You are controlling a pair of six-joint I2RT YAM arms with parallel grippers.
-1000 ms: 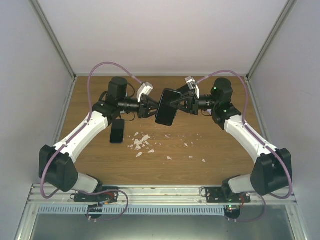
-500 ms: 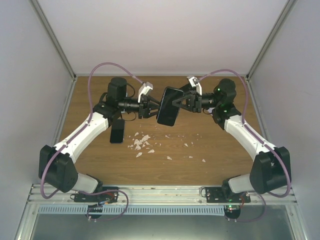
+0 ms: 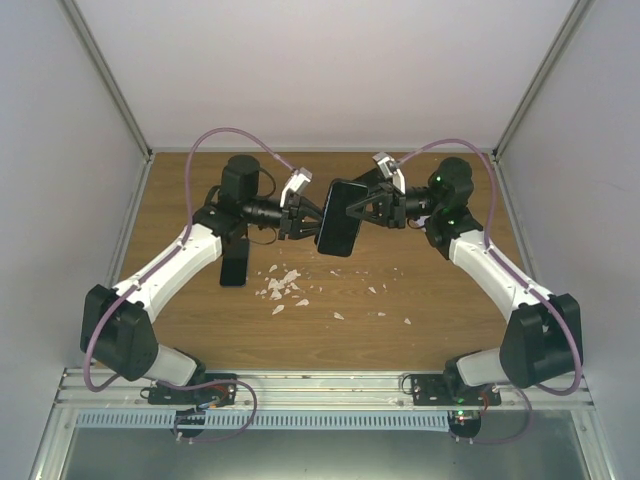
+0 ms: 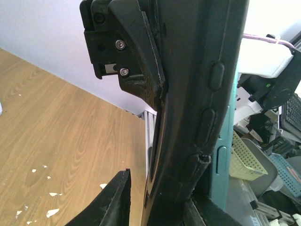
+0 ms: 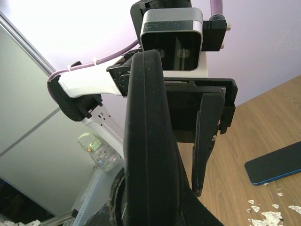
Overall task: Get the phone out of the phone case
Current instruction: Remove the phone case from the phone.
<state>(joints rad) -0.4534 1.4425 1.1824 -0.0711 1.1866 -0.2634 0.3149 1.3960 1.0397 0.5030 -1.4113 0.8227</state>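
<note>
Top external shows the phone case (image 3: pixel 338 225) aloft over the worktop (image 3: pixel 440 300), right tool (image 3: pixel 361 210) clamped on one edge, left tool (image 3: pixel 311 218) at the other, its grip unclear; prying step, probably needing a firm left bite next

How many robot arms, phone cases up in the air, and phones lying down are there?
Robot arms: 2, the left arm and the right arm
Phone case held up: 1
Phone lying flat: 1
Total: 4
</note>
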